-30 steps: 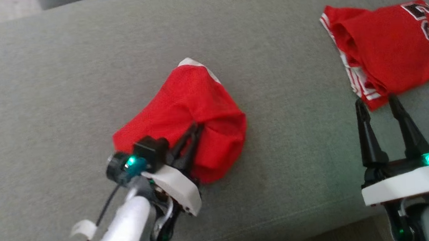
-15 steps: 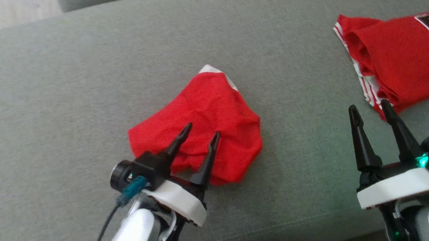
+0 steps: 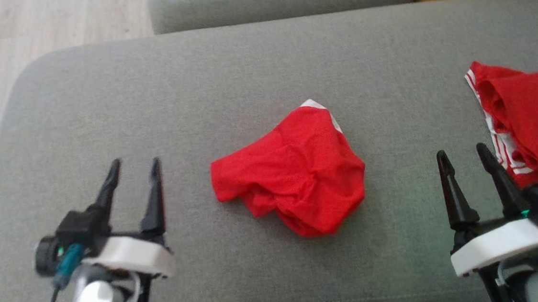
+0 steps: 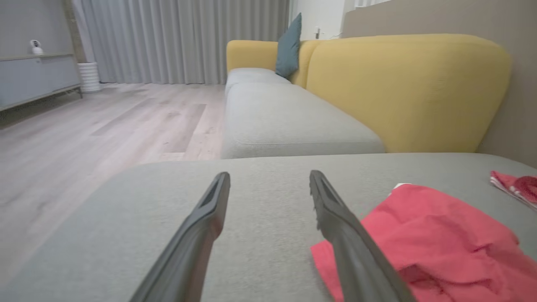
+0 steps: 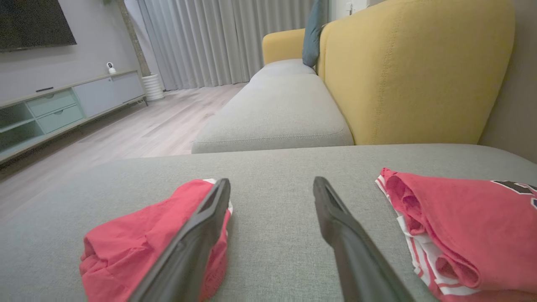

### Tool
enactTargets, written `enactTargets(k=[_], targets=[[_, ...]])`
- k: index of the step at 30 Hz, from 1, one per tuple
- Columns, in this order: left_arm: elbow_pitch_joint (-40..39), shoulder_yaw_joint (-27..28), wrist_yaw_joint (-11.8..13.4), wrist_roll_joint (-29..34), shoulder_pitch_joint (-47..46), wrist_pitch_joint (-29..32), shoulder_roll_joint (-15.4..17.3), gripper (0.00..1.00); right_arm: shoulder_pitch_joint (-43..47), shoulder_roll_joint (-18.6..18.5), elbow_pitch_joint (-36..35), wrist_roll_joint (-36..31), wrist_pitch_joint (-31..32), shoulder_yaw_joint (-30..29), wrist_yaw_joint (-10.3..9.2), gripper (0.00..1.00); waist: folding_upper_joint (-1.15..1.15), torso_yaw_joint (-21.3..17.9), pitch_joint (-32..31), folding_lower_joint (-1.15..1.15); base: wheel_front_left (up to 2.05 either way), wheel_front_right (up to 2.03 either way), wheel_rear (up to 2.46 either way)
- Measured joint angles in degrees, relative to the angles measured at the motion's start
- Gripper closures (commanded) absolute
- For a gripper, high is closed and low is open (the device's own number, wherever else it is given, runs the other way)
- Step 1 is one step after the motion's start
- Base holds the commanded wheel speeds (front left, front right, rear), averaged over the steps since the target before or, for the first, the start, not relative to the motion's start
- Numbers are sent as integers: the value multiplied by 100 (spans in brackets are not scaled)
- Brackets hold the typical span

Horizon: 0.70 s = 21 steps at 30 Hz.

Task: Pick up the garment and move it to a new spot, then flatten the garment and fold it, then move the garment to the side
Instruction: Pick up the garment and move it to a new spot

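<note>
The garment (image 3: 294,168) lies crumpled in a red heap at the middle of the grey sofa seat (image 3: 196,80), between the two grippers and touching neither. From the left gripper (image 3: 135,162) it lies to the right and slightly farther out. From the right gripper (image 3: 461,151) it lies to the left. The left one looks a little nearer to the heap's edge. The heap is wider than it is deep, its long axis running across the seat from left to right, with a white-trimmed corner poking out at the far side. Which edge is a hem or a waistband I cannot tell from so bunched a shape. Both grippers are held well above the seat, fingers pointing away from the robot, jaws spread and holding nothing. A second red shirt (image 3: 531,125) lies just beyond the right gripper's fingertips, so flattening likely calls for both arms to turn inward toward the middle heap.
</note>
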Motion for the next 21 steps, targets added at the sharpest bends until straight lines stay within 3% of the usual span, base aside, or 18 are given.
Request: enactTargets(k=[6, 21], targets=[[-58, 177, 93, 65, 394, -1, 259, 0, 129, 0, -11, -99, 131, -11, 0, 0, 0, 128, -219, 0, 0, 0, 0], [-287, 75, 178, 99, 848, 7, 331, 0, 402, 1, -71, -149, 279, -77, 0, 0, 0, 42, -436, 0, 0, 0, 0]])
